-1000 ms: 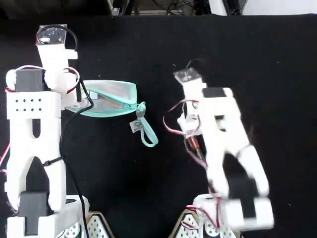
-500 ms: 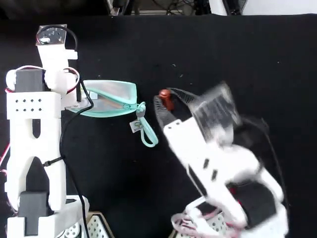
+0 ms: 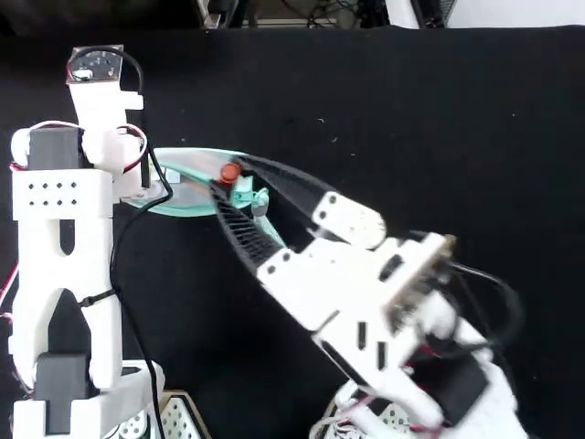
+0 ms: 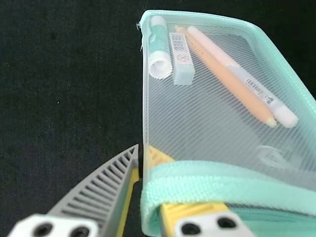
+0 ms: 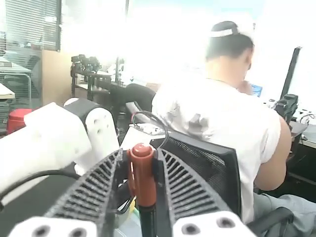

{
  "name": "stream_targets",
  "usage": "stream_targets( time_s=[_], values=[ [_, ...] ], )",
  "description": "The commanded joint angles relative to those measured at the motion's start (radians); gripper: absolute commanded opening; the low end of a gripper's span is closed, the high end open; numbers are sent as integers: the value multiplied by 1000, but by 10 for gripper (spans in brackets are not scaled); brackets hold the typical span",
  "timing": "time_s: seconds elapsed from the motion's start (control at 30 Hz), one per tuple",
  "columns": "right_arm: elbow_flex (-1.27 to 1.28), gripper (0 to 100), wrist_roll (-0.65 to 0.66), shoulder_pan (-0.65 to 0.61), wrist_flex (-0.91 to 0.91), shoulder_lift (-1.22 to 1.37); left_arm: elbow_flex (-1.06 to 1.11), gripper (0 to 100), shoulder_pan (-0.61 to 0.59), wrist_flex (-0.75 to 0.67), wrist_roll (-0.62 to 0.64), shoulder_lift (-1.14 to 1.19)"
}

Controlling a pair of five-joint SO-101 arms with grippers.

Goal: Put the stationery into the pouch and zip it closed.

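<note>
Right claw (image 5: 140, 159) clamped on a red-capped pen (image 5: 141, 175), held over the mint mesh pouch (image 3: 187, 205) on the black counter (image 3: 430, 110), left claw (image 4: 143, 153) pinching the pouch's zipper edge, glue stick (image 4: 159, 47), eraser (image 4: 181, 59), orange pencil (image 4: 224, 74) and marker (image 4: 256, 91) inside.

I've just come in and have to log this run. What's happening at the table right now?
The left gripper clamps one end of the teal mesh pouch on the black table. The right gripper holds a red-capped pen, whose cap shows over the pouch's zipper end in the high view. A glue stick, eraser, orange pen and white pen are already inside.
</note>
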Motion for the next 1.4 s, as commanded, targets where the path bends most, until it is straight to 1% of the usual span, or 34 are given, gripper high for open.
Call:
stream_targets(
  time_s=[0.0,0.13,0.3,0.43,0.6,0.77,0.83,0.9,1.07,1.13,1.23,1.37],
  values=[
    [105,12,-5,-17,-164,-2,7,30,-12,-6,2,9],
    [229,12,3,-17,-296,-1,7,30,-12,-6,2,9],
    [320,12,6,-14,-388,2,7,30,-10,-6,0,9],
    [400,12,81,-14,-436,42,7,30,-12,-6,0,9],
    [495,12,129,-14,-489,142,7,30,-12,-8,0,9],
    [496,12,222,-12,-568,278,7,30,-12,-8,0,9],
    [463,14,239,-12,-532,335,7,30,-12,-8,0,9],
    [398,51,235,-12,-442,392,7,30,-12,-8,-2,9],
    [176,283,241,-31,-150,456,7,30,-13,-8,-2,9],
    [99,335,239,-31,-58,440,7,30,-13,-8,-2,9],
    [21,322,239,-34,52,369,8,30,-13,-8,-2,9],
    [-30,285,236,-32,146,193,8,30,-13,-8,-2,9]
  ],
)
